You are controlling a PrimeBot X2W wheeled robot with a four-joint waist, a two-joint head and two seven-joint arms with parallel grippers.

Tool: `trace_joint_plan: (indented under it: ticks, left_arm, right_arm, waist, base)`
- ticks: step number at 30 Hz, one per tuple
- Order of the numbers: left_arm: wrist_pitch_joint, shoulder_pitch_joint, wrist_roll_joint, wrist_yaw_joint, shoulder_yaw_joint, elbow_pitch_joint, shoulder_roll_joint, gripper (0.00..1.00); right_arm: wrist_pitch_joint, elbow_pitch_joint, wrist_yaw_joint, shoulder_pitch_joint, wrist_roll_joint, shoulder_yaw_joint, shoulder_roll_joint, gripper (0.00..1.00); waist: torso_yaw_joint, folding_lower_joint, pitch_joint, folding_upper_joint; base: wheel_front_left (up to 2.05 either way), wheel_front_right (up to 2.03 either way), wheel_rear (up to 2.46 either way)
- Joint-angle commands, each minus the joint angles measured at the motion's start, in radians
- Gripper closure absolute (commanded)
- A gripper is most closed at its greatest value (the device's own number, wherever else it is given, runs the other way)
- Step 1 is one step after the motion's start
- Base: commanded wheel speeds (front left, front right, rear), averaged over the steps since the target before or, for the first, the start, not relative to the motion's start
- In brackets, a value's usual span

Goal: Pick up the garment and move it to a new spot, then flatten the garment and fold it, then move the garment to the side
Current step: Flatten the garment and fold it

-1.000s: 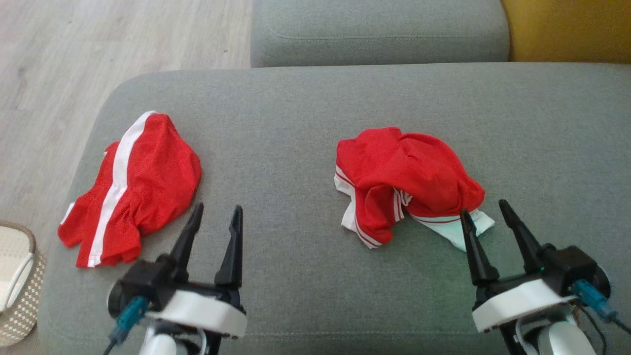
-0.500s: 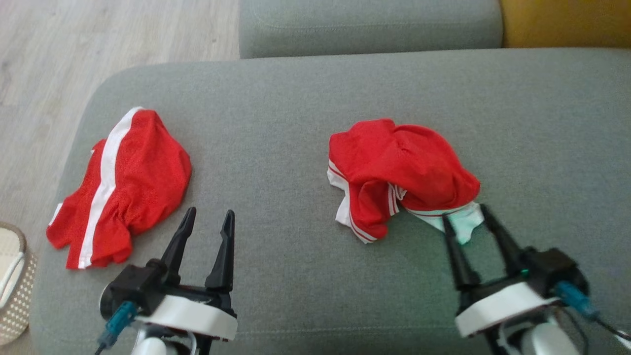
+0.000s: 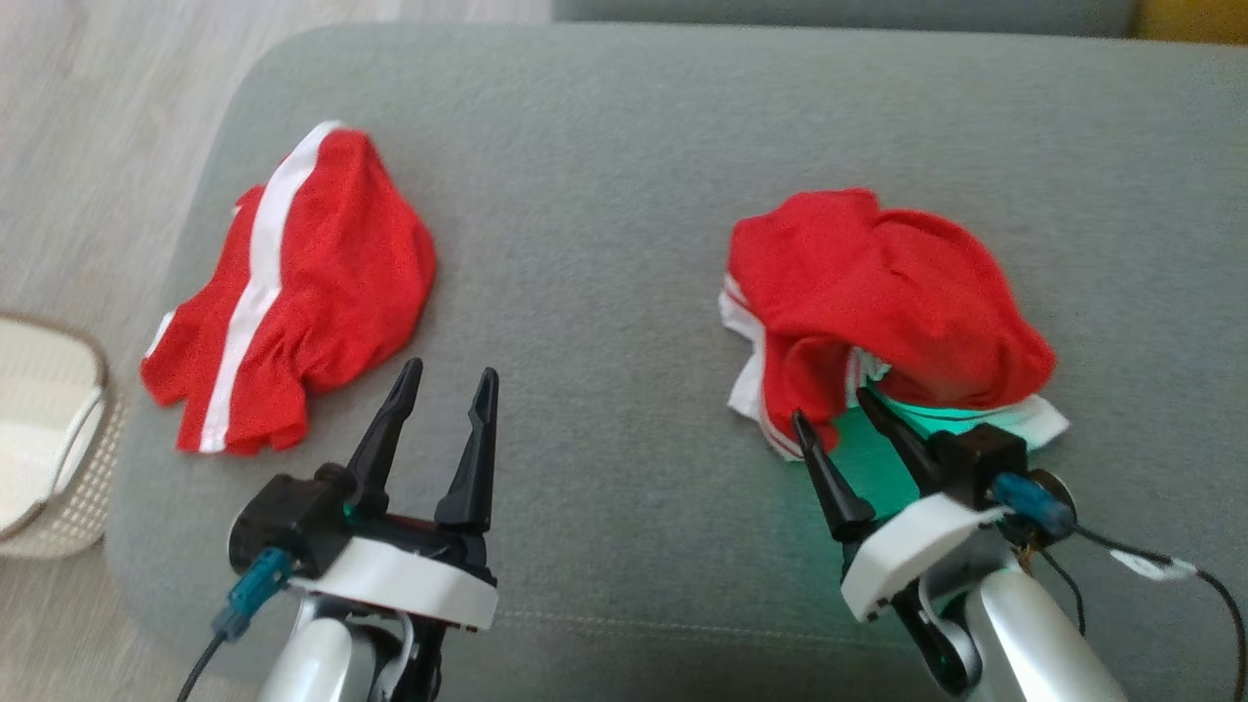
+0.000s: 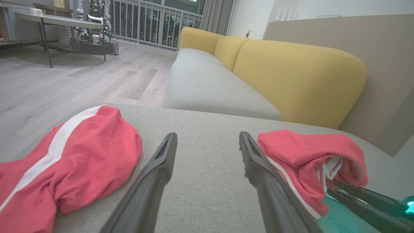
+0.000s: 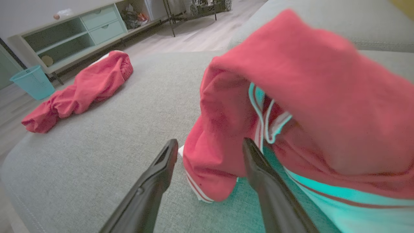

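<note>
A crumpled red garment (image 3: 887, 302) with white trim lies right of centre on the grey cushion (image 3: 604, 244). My right gripper (image 3: 831, 406) stands open at its near edge, fingertips on either side of a hanging red fold (image 5: 210, 168), low over the cushion. In the right wrist view the garment (image 5: 307, 90) bulges above the open gripper (image 5: 210, 141). A second red garment (image 3: 292, 292) with a white stripe lies at the cushion's left. My left gripper (image 3: 451, 369) is open over bare cushion between the two garments, holding nothing, and its wrist view shows both garments (image 4: 74, 155) (image 4: 310, 152).
A pale woven basket (image 3: 49, 439) stands on the wooden floor (image 3: 97, 117) beyond the cushion's left edge. A yellow sofa back (image 4: 291, 74) and another grey seat (image 4: 210, 87) lie beyond the cushion. A teal bin (image 5: 32, 82) stands near a low cabinet.
The head camera has shifted. My right gripper has moved forward and left, from the garment's white right corner to the red fold at its near edge. The left gripper stays open in place.
</note>
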Motion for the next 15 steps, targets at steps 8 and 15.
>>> trace_joint_plan:
  ticks: [8, 15]
  left_arm:
    - [-0.012, -0.062, -0.011, 0.01, 0.006, -0.021, -0.002, 0.0]
    - [-0.012, -0.068, -0.019, 0.018, -0.013, -0.018, -0.002, 0.0]
  right_arm:
    - [-0.004, 0.125, 0.0, -0.115, -0.036, 0.009, 0.0, 0.0]
    - [-0.013, 0.215, 0.0, -0.155, -0.071, -0.003, 0.0, 1.0]
  waist:
    - [0.067, 0.0, 0.05, 0.0]
    - [0.084, 0.0, 0.05, 0.0]
  base:
    - [0.0, 0.0, 0.0]
    - [0.0, 0.0, 0.0]
